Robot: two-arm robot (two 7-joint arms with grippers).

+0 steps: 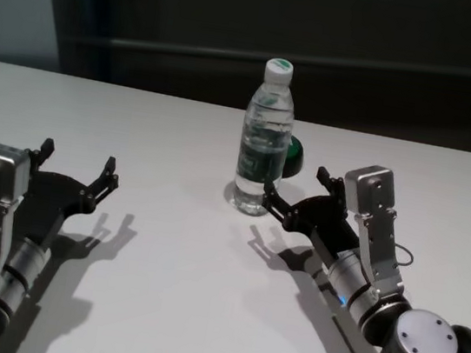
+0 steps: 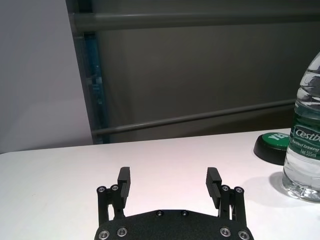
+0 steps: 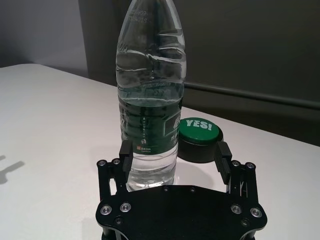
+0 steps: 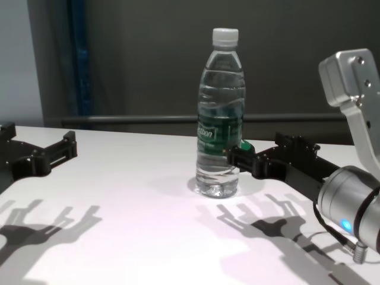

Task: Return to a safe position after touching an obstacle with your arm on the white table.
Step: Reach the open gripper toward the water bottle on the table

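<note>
Fingers of our right gripper [image 3: 175,160] stand apart, with the water bottle [image 3: 150,95] upright on the white table [image 3: 50,130] just ahead of them, toward the left-hand finger [image 3: 125,155]. That finger seems to touch the bottle's lower body, though we cannot be sure of contact. Beyond the fingertips, behind and beside the bottle, sits a low black-and-green round object [image 3: 200,139]. Our left gripper [image 1: 74,170] hovers well apart from the bottle, its fingers [image 2: 123,181] spread wide over bare tabletop.
</note>
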